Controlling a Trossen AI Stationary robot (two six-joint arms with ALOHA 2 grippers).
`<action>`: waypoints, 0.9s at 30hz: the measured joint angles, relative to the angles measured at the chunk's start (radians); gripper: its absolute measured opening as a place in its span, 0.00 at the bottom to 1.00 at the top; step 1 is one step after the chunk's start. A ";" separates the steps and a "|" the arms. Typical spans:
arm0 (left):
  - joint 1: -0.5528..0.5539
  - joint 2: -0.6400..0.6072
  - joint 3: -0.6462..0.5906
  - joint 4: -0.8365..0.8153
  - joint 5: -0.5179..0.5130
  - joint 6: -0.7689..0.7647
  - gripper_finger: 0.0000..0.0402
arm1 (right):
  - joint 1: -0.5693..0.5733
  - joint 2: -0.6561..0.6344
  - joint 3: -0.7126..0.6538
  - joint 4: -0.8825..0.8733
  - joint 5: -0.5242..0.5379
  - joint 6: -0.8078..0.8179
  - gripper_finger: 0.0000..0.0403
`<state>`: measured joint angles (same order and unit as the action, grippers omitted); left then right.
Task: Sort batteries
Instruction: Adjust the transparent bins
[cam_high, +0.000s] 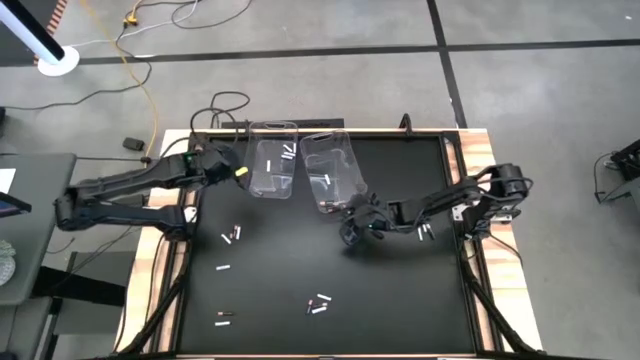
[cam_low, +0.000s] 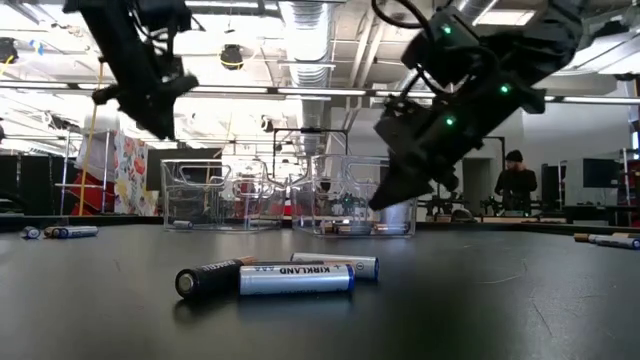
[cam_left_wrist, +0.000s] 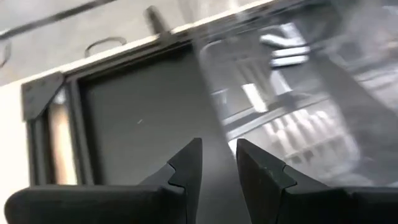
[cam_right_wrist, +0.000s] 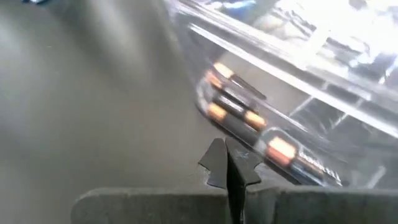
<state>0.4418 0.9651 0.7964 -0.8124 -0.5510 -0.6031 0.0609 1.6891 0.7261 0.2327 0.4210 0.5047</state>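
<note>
My right gripper (cam_high: 352, 228), closed and empty beside the right bin (cam_high: 330, 172), next pushes that bin left to straighten it.

Left arm reaches in from the left side, its pincer (cam_left_wrist: 217, 163) up near the back with fingers a bit apart, nothing between them. Right arm stretches in from the right toward the middle, its pincer (cam_right_wrist: 228, 163) closed tight, empty.
</note>
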 joint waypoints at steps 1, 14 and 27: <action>0.025 0.008 -0.012 0.005 0.002 -0.010 0.23 | -0.004 0.001 0.010 -0.001 0.000 -0.005 0.02; 0.350 0.130 -0.112 0.247 0.388 0.078 0.15 | -0.053 0.001 0.023 0.013 -0.058 -0.001 0.02; 0.304 0.247 -0.113 0.360 0.610 0.041 0.03 | -0.125 0.002 0.023 0.115 -0.096 -0.032 0.02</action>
<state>0.7458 1.2125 0.6834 -0.4522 0.0589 -0.5622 -0.0644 1.6908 0.7486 0.3481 0.3247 0.4731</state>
